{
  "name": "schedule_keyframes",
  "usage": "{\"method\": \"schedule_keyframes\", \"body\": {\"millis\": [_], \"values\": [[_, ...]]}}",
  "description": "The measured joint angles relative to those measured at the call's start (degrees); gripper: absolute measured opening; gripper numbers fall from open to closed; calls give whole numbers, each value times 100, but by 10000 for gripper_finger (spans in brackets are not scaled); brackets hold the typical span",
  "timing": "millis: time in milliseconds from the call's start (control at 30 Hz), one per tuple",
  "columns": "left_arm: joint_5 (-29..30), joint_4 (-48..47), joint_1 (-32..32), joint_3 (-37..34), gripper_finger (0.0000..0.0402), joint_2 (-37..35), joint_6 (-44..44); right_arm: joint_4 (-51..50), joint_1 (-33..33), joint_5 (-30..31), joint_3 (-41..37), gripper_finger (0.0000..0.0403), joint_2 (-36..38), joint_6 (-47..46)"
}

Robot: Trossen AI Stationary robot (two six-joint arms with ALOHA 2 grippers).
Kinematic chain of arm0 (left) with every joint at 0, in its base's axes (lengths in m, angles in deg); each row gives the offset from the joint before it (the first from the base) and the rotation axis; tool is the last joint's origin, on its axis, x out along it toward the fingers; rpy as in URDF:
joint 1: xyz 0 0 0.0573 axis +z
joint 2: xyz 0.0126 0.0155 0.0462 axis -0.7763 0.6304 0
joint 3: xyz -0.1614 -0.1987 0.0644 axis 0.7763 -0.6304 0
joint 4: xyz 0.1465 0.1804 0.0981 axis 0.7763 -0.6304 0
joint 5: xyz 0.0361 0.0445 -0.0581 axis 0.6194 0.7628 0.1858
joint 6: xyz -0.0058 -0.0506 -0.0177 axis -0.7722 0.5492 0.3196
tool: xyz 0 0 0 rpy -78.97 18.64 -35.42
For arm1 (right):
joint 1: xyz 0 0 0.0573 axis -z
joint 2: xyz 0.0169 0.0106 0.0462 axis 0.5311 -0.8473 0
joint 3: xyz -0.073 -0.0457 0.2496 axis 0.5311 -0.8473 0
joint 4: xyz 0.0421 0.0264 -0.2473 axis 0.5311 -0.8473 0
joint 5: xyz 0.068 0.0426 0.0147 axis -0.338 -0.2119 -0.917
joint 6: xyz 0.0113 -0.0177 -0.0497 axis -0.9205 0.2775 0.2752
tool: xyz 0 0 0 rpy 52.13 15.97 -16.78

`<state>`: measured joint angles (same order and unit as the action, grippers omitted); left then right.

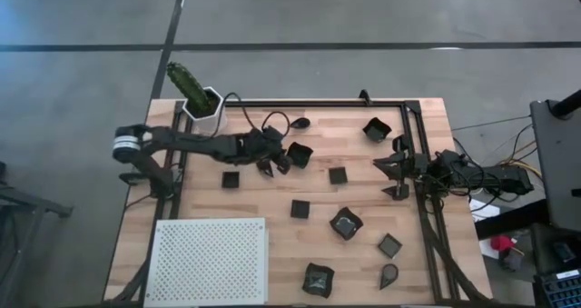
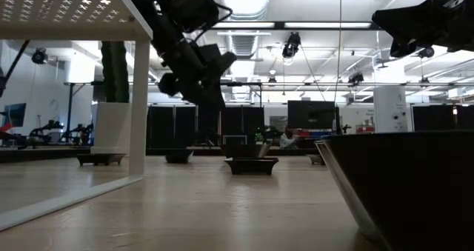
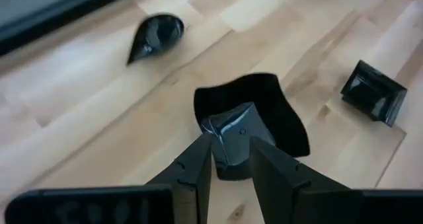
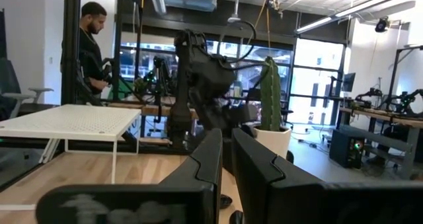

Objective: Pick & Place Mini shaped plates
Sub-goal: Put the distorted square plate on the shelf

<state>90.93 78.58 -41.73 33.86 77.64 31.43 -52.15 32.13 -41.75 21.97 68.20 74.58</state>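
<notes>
Eleven or so dark plates [image 1: 346,223] lie scattered over the counter [image 1: 245,202], all off the white board [image 1: 210,259]. Left hand [image 1: 272,162] hangs over a wavy plate [image 3: 281,112] near the cactus pot [image 1: 204,107], fingers [image 3: 192,171] parted, nothing between their tips. Right hand [image 1: 397,173] waits at the right edge, fingers nearly together, holding nothing.

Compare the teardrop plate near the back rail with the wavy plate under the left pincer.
The teardrop plate is smaller and tapers to one point; the wavy plate is broader with a rippled edge. The teardrop plate lies clear, while the left pincer hangs open over the wavy plate. Both are glossy black and rest on the table.
</notes>
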Motion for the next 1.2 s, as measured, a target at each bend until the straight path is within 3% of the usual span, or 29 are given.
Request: {"method": "schedule_keyframes", "body": {"millis": [400, 1200], "values": [[-163, 222, 132, 103, 96, 647, 139, -4, -2, -1, 0, 34, 0, -1], [-356, 634, 271, 140, 96, 1196, 181, -20, 0, -1, 2, 34, -2, 1]]}}
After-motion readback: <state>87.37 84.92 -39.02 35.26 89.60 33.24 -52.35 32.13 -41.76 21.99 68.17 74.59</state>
